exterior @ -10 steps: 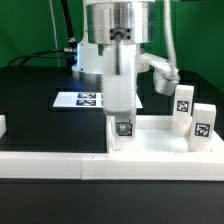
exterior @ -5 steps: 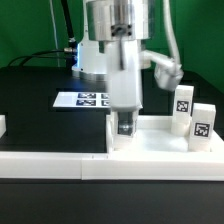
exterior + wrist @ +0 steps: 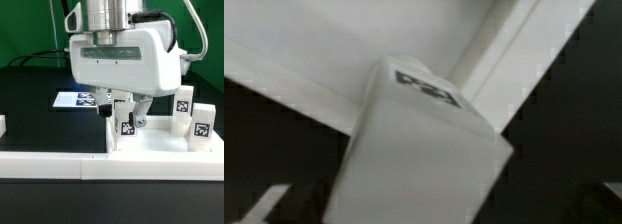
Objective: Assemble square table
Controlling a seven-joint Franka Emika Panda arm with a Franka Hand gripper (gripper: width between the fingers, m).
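Four tagged legs (image 3: pixel 126 124) stand on the slab (image 3: pixel 160 140); fingers (image 3: pixel 124 104) apart.

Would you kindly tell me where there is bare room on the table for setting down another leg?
Bare black table lies on the exterior view's left, between the marker board and the border wall. On the right it is crowded: the claw, the square slab, four legs.

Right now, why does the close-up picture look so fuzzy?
Wrist view: the white leg sits very near the lens, so its tag and edges smear soft. Exterior view: sharper, though the gripper housing fills much of the frame and shades the tabletop below.
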